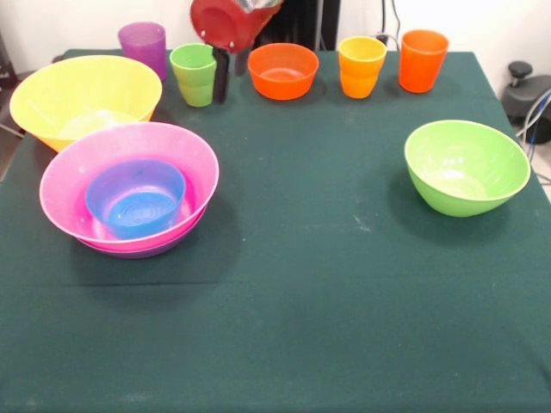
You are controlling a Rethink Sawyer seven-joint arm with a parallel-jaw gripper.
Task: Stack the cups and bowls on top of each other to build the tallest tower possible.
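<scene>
A low pile stands at the left: a pink bowl (129,163) with a blue bowl (136,198) inside it, resting on a purple bowl (138,251) of which only the rim shows. A yellow bowl (82,99) stands behind it and a light green bowl (466,166) at the right. Along the far edge stand a purple cup (143,45), a light green cup (195,74), a small orange bowl (282,70), a yellow-orange cup (362,66) and an orange cup (423,60). My gripper (231,84) hangs open and empty between the green cup and the orange bowl, close beside the cup.
The red arm (228,21) comes down from the top behind the far row. The green cloth table (301,301) stretches toward the front. A black object (527,95) and cables lie off the table's right edge.
</scene>
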